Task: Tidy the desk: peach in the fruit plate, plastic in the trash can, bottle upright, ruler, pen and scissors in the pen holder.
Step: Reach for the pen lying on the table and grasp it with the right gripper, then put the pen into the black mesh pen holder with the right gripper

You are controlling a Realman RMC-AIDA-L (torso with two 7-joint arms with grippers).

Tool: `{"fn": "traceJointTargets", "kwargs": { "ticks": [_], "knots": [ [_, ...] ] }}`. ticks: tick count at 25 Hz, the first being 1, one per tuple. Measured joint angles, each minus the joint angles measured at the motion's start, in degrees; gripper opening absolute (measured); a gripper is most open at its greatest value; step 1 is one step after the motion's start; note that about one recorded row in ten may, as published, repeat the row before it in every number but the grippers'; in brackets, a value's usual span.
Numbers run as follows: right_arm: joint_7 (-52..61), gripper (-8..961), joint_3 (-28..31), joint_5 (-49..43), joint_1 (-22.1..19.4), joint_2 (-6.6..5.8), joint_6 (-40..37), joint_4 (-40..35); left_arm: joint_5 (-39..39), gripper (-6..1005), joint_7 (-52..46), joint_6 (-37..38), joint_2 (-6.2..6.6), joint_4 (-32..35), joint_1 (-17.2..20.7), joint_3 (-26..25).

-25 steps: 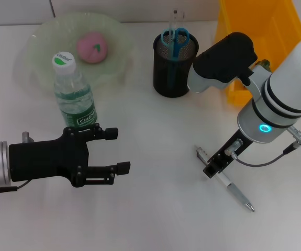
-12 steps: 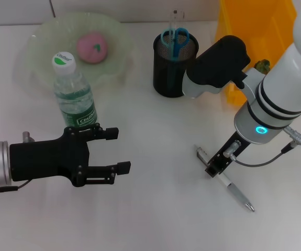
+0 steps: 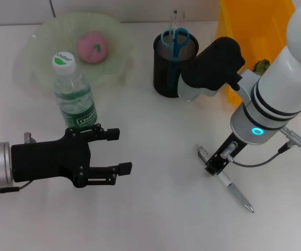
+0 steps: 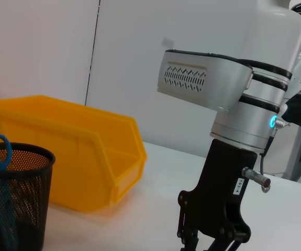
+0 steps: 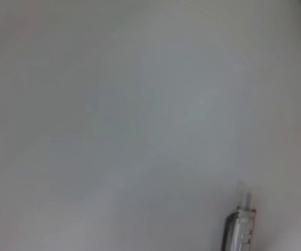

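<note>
Pen (image 3: 233, 191) flat on white desk (image 3: 155, 209); right gripper (image 3: 216, 165) over it, grip unclear; left gripper (image 3: 120, 150) open.

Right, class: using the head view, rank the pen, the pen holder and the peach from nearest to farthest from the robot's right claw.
1. The pen, on the desk directly under the right claw.
2. The pen holder, farther back, toward the middle of the desk.
3. The peach, in the plate at the far left.
</note>
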Motion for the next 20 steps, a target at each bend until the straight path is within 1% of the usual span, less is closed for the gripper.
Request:
{"fn": "traceJointTargets", "kwargs": {
  "ticks": [7,13,18,19,20],
  "knots": [
    [0.0,259,0.0,0.3,0.1,0.0,0.0,0.4,0.0,844,0.2,-0.2,0.0,0.0,0.0,0.0],
    [0.0,260,-0.7,0.3,0.1,0.0,0.0,0.4,0.0,844,0.2,-0.2,0.01,0.0,0.0,0.0],
    [0.0,158,-0.8,0.3,-0.6,0.0,1.0,-0.7,0.0,844,0.2,-0.3,0.0,0.0,-0.1,0.0],
    [0.0,152,-0.8,0.3,-0.6,0.0,1.0,-0.7,0.0,844,0.2,-0.3,0.0,0.0,-0.1,0.0],
    [0.0,147,-0.8,0.2,-1.7,-0.05,1.2,-2.5,0.0,844,0.2,-0.3,0.04,0.0,-0.1,0.0]
  ]
}}
